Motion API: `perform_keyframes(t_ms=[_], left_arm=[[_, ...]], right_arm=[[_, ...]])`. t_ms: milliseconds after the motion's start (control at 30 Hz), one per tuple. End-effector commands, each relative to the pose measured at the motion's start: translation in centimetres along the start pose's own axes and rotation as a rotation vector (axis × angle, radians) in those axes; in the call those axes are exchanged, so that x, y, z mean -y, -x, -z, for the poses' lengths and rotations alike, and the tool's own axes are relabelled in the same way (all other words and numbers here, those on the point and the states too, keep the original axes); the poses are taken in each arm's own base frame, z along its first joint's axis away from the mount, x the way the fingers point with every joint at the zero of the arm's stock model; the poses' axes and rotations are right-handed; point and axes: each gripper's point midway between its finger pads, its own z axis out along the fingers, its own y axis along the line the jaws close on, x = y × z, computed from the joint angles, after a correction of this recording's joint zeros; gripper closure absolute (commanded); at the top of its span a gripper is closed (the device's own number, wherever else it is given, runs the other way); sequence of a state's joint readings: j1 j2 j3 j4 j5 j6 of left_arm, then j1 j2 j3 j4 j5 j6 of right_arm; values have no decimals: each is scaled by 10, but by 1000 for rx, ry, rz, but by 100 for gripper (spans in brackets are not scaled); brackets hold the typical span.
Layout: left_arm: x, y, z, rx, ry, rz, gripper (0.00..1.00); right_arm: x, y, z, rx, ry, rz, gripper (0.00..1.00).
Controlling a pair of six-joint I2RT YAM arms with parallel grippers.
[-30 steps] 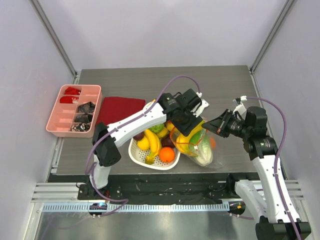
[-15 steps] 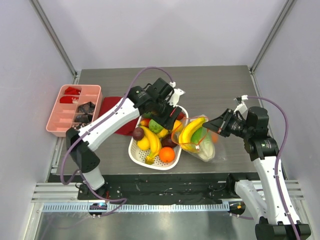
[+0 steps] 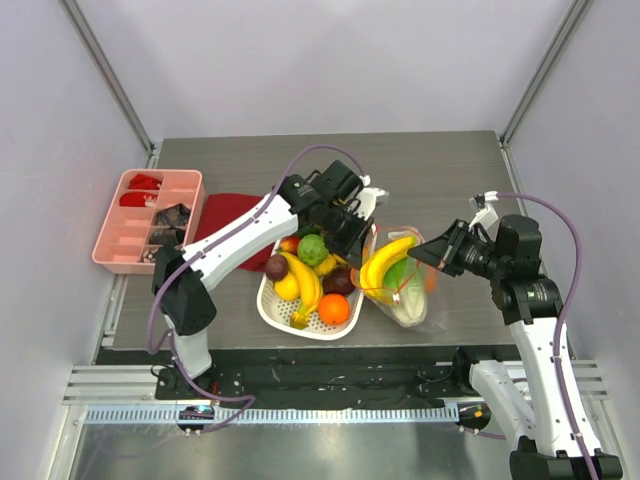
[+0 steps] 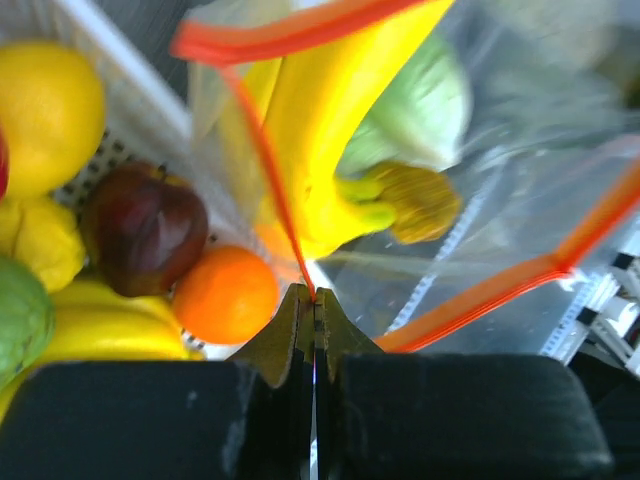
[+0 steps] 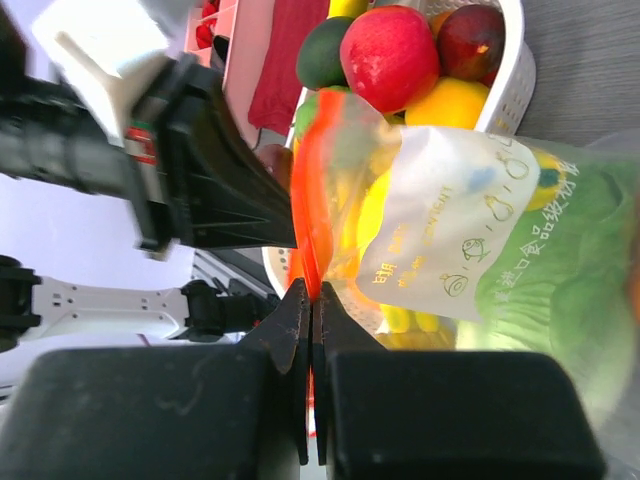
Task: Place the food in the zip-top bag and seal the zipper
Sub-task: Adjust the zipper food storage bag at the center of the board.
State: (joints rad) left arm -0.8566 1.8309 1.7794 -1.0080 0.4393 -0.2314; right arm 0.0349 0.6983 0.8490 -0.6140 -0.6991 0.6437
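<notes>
While both pairs of jaws pinch the zipper (image 4: 300,28), the zip-top bag (image 3: 410,300) gapes.
Best held taut — left gripper (image 4: 314,298) at ten o'clock, right gripper (image 5: 312,295) at two.

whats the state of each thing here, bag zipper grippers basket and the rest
zip-top bag: mouth open, partly filled
zipper: unsealed, its two strips apart
left gripper: shut on the zipper
right gripper: shut on the zipper
bananas: inside the bag
cabbage: inside the bag
white basket: upright, holding fruit
red cloth: lying flat on the table
</notes>
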Motion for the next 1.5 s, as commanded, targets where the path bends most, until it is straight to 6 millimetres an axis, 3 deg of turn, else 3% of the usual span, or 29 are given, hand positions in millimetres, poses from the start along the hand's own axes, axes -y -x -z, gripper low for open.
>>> perform_keyframes(t_ms=[0,100,333,467,500,567,633,733,900,1067,1100,1133,1200,1233,1267,1300,1333,1367,1400,1467], left_arm=[[74,57,53,231,-218,-102,100],[97,66,61,244,-268,-111,100],[102,59,33,168,-354,-73,100],[93,60,18,145,-334,-90,100],[80,62,19,152,-279,-101,100],[61,63,31,185,-233,-105,100],[25,60,39,201,-170,-46,100],[8,50,51,197,-94,-64,100],[8,45,59,199,-83,-92,100],[20,57,84,255,-76,-171,99],[19,53,86,241,-69,-177,94],[17,51,87,235,-58,-185,72],[-1,40,86,202,-12,-183,49],[-5,37,94,219,-3,-178,35],[-6,34,100,227,-34,-170,27],[-27,26,106,231,-32,-138,21],[-26,25,122,283,-43,-147,0],[-33,21,131,311,-32,-170,0],[-58,8,131,300,18,-131,0],[-74,-8,143,317,101,-191,0]], right_arm=[[-11,7,12,30,4,110,99],[-8,0,9,13,20,95,99],[-7,-6,-8,-13,82,15,99],[-3,-15,-23,-59,101,-4,99],[-2,-17,-24,-71,95,9,99],[-5,-12,-20,-58,86,41,99],[-3,-13,-16,-54,61,68,99],[-4,-14,-13,-47,53,59,99],[-4,-12,-19,-50,68,33,99],[-6,-10,-22,-53,83,31,99],[-3,-11,-22,-59,77,34,99],[2,-11,-23,-52,55,35,99],[8,-14,-24,-55,36,43,99],[9,-13,-24,-51,31,43,99],[8,-13,-24,-51,32,44,99],[8,-13,-23,-51,33,47,99],[7,-13,-23,-48,34,50,99],[8,-13,-23,-49,33,51,99],[8,-13,-23,-49,31,56,99],[9,-14,-23,-54,32,53,99]])
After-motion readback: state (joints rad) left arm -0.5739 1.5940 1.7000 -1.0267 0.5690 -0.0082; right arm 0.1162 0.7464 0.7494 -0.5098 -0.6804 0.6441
